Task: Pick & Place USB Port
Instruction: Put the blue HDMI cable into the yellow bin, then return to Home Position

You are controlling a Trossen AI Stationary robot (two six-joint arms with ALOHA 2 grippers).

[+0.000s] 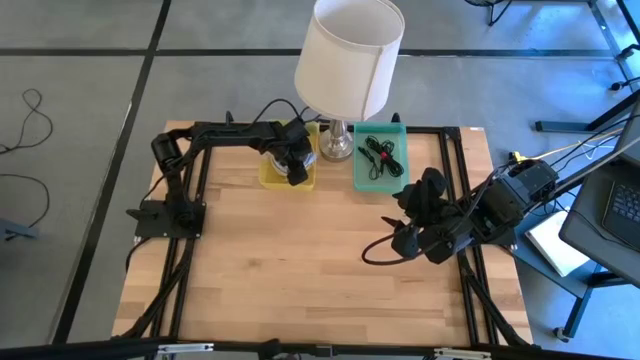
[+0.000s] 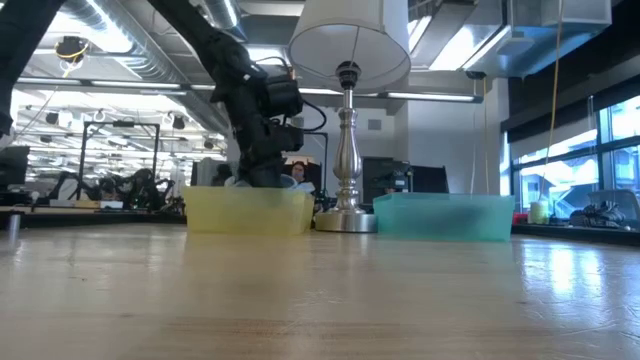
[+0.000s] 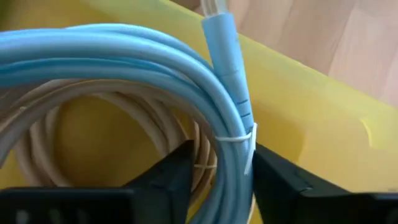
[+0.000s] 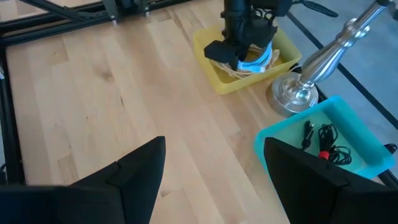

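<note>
You're working in a robotics lab or industrial workshop. Exposed ducts and pipes [image 2: 130, 40] run under the ceiling, lit by long strip lights [image 2: 120, 88]. Behind your wooden table [image 1: 280, 270], more black frame rigs [image 2: 110, 150] stand in rows. Grey concrete floor [image 1: 80, 100] with dark seams and loose cables [image 1: 25, 120]. Tall windows [image 2: 585, 170] on one side; a laptop [image 1: 620, 205] sits beside the table.

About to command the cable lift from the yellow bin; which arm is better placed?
Left. The left gripper is down inside the yellow bin, its fingers either side of the coiled blue cable. The right gripper hangs open over bare table, away from that bin.
</note>
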